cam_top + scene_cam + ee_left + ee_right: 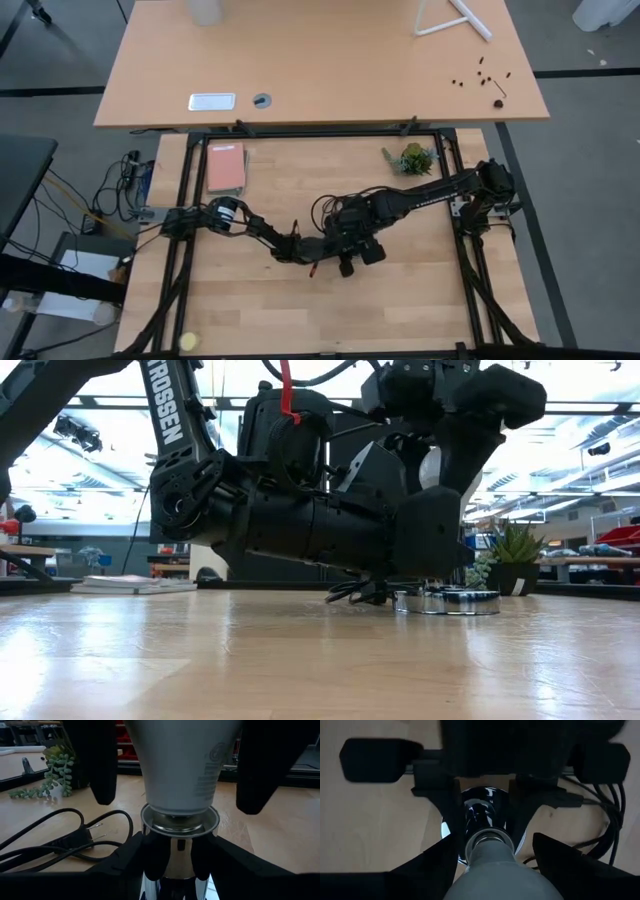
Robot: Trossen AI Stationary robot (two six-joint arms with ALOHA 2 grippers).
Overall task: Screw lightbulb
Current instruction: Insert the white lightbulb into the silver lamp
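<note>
The white lightbulb (180,765) stands upright with its screw end in the silvery socket (179,822). The socket's round base disc (450,601) rests on the table near its middle. My left gripper (305,252) lies low over the table, just left of the socket, and is shut on it. My right gripper (352,255) comes down from above and is shut on the bulb, which also shows in the right wrist view (492,880). In the high view the two grippers hide the bulb and the socket. My left gripper pinches the socket's shiny neck (176,857) below its collar, one finger (131,857) on each side. The fingers come level from the table's left, close over the table top. The socket stands upright on the table. My right gripper has one finger (102,775) on each side of the bulb's white body (150,750), pointing down from above. The fingertips reach down almost to the socket's collar. The place of touch lies above the left wrist view's edge. The bulb stands upright in the socket.
The socket's black cord and plug (65,840) lie looped on the table beside the socket. A small potted plant (412,158) stands at the far right and a pink book (226,168) at the far left. A yellow ball (188,342) lies at the near left.
</note>
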